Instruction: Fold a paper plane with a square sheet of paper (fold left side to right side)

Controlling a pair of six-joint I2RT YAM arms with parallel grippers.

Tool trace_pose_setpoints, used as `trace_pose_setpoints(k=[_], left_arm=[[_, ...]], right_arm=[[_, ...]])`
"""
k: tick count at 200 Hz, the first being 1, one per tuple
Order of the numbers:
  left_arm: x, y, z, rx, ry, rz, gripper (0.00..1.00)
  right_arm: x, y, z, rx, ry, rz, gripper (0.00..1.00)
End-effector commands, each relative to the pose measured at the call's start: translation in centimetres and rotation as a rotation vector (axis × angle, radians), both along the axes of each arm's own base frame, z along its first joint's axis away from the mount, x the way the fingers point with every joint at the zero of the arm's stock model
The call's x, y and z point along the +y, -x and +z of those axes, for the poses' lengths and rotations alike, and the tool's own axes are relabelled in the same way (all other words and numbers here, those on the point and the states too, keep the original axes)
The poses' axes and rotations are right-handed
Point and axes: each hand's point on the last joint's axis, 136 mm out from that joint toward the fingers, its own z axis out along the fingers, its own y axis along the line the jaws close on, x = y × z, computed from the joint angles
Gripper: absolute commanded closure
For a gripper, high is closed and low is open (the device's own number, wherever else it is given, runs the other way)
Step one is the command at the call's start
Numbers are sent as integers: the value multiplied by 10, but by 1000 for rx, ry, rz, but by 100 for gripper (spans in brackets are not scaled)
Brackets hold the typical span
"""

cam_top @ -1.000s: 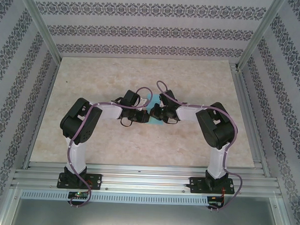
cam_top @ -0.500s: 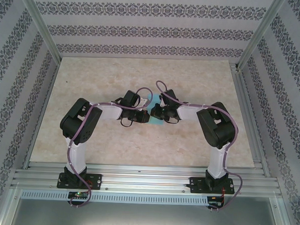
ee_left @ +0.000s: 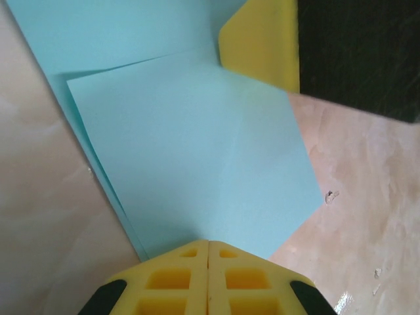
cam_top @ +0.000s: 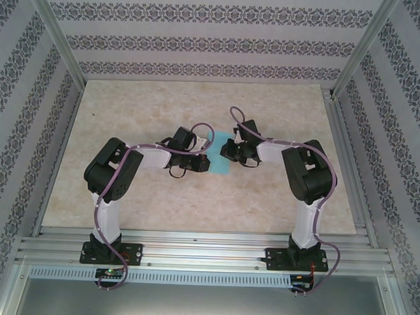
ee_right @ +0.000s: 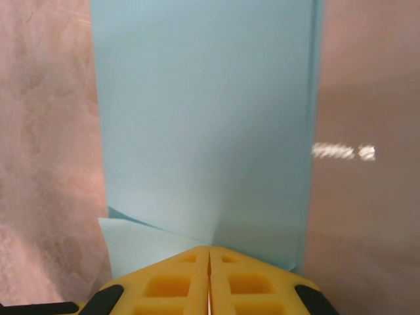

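Note:
The square sheet of paper [cam_top: 218, 160] is turquoise and lies folded over in layers at the middle of the table. In the left wrist view the sheet of paper [ee_left: 190, 151] shows one flap on top of a wider layer. My left gripper [ee_left: 209, 244] is shut, its yellow tips resting on the sheet's near edge. My right gripper [ee_right: 209, 251] is shut too, its tips on the sheet of paper [ee_right: 203, 118] where a crease meets a lower flap. From above, the left gripper [cam_top: 203, 164] and the right gripper [cam_top: 227, 153] sit on opposite sides of the sheet.
The marbled beige table [cam_top: 282, 112] is bare round the sheet. Patterned walls and aluminium posts [cam_top: 55, 32] close in the sides and back. A yellow finger of the right gripper [ee_left: 262, 46] shows at the top of the left wrist view.
The right arm's wrist has swung back and to the right, uncovering more of the blue sheet. The left arm has stayed where it was.

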Motion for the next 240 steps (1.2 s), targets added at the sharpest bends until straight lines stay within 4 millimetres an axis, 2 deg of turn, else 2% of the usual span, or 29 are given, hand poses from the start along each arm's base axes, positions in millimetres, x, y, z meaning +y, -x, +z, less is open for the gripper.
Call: trace_pose_setpoints(k=[1, 35, 45, 63, 80, 112, 128, 149, 180, 197, 216, 240], left_arm=[[39, 39, -60, 156, -211, 22, 93], [37, 38, -57, 152, -201, 22, 93], [37, 38, -55, 153, -194, 23, 92], [30, 36, -44, 145, -156, 19, 91], [19, 29, -19, 116, -91, 10, 87], [5, 9, 55, 16, 52, 4, 77], [9, -2, 89, -32, 111, 22, 72], [25, -13, 113, -65, 152, 73, 66], [51, -15, 124, -121, 158, 170, 59], [62, -12, 122, -146, 148, 218, 52], [58, -10, 111, -112, 155, 201, 51], [47, -19, 93, -61, 153, 159, 51]], right_arm=[[-52, -19, -25, 5, 143, -112, 92], [-66, -28, -23, 3, 142, -132, 91], [-67, -31, -17, -7, 135, -132, 91], [-70, -36, 5, -47, 123, -131, 91], [-73, -36, 31, -94, 115, -128, 87], [-76, -19, 66, -160, 62, -105, 74], [-71, -5, 75, -176, -1, -85, 69], [-58, 12, 79, -171, -113, -65, 64], [-36, 26, 69, -124, -222, -56, 59], [-25, 29, 58, -85, -227, -59, 59], [-20, 27, 49, -61, -209, -78, 59], [-18, 23, 49, -63, -198, -83, 58]])
